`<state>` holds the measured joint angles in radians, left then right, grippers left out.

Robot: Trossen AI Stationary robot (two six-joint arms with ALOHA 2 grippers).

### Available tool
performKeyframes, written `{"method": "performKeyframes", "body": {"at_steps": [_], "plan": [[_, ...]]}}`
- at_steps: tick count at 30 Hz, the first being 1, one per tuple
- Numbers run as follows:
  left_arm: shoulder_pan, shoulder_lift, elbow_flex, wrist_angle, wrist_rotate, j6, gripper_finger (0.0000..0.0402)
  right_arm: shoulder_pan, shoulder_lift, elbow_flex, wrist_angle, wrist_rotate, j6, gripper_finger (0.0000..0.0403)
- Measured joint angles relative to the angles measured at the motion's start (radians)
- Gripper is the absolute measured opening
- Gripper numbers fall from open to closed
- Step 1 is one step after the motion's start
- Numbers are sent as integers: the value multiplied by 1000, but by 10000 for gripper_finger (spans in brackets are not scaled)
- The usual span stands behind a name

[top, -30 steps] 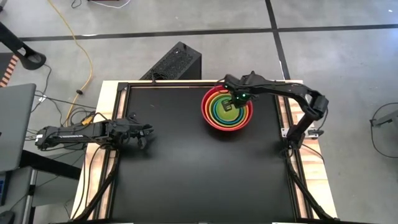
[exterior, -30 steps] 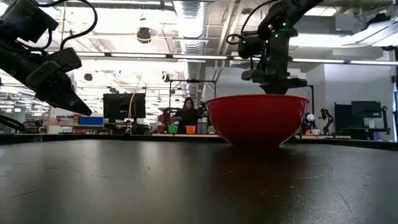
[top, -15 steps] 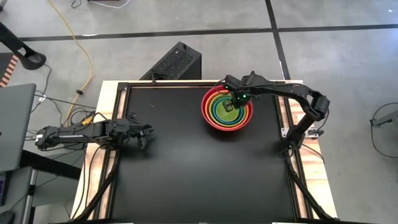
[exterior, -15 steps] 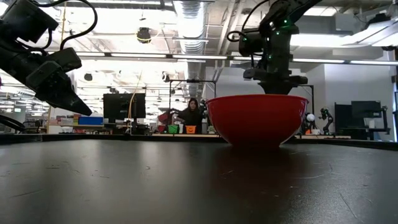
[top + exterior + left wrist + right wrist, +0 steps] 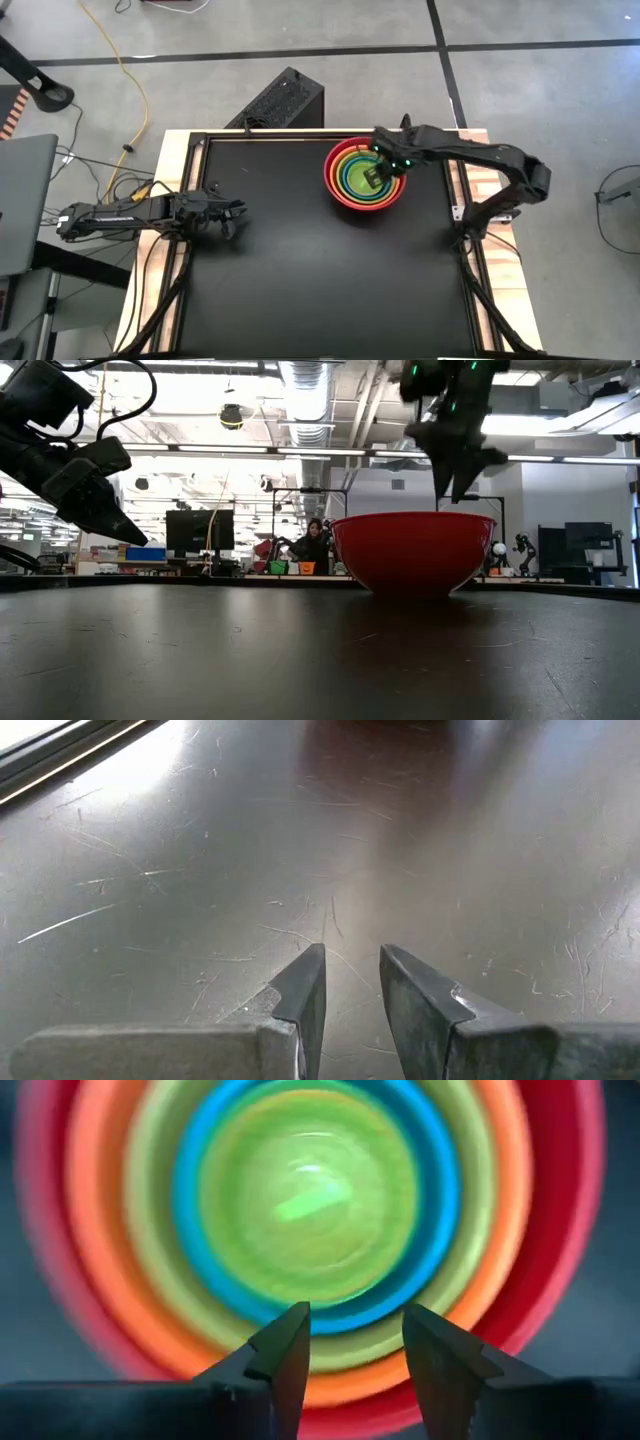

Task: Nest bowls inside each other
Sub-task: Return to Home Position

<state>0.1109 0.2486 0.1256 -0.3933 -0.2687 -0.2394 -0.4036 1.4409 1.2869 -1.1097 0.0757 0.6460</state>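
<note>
Several bowls sit nested at the table's far right: the red bowl [image 5: 340, 187] [image 5: 413, 550] outermost, then orange [image 5: 100, 1230], lime green [image 5: 150, 1250] and blue [image 5: 190, 1210], with the bright green bowl [image 5: 310, 1195] innermost. The red bowl stands on the table on its base. My right gripper [image 5: 378, 178] [image 5: 455, 495] [image 5: 355, 1315] hangs open above the stack, pointing steeply down, its tips just above the red rim, with nothing between its fingers. At the table's left edge my left gripper [image 5: 237, 215] [image 5: 352, 955] hovers over bare tabletop, fingers slightly apart and empty.
Bare black tabletop [image 5: 320, 280] stretches across the middle and near side. A black box [image 5: 285, 100] stands on the floor beyond the far edge. Wooden strips [image 5: 455, 190] border the table's left and right sides. A person [image 5: 312, 540] sits far back in the room.
My right gripper has risen out of the nested bowls, its fingertips now showing above the red rim, and the arm has drawn a little toward the table's right edge. The stack of bowls has stayed in place.
</note>
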Motion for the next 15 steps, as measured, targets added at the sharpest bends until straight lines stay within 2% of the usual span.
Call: {"method": "performKeyframes", "body": {"at_steps": [3,9,13,15], "plan": [[0,0,0,0,0,0,87,98,-57,0,24,41,9,177],[0,0,0,0,0,0,87,366,-108,0,155,230,8,177],[0,0,0,0,0,0,87,525,-80,0,291,320,-85,174],[0,0,0,0,0,0,87,584,-59,-13,410,326,-150,170]]}}
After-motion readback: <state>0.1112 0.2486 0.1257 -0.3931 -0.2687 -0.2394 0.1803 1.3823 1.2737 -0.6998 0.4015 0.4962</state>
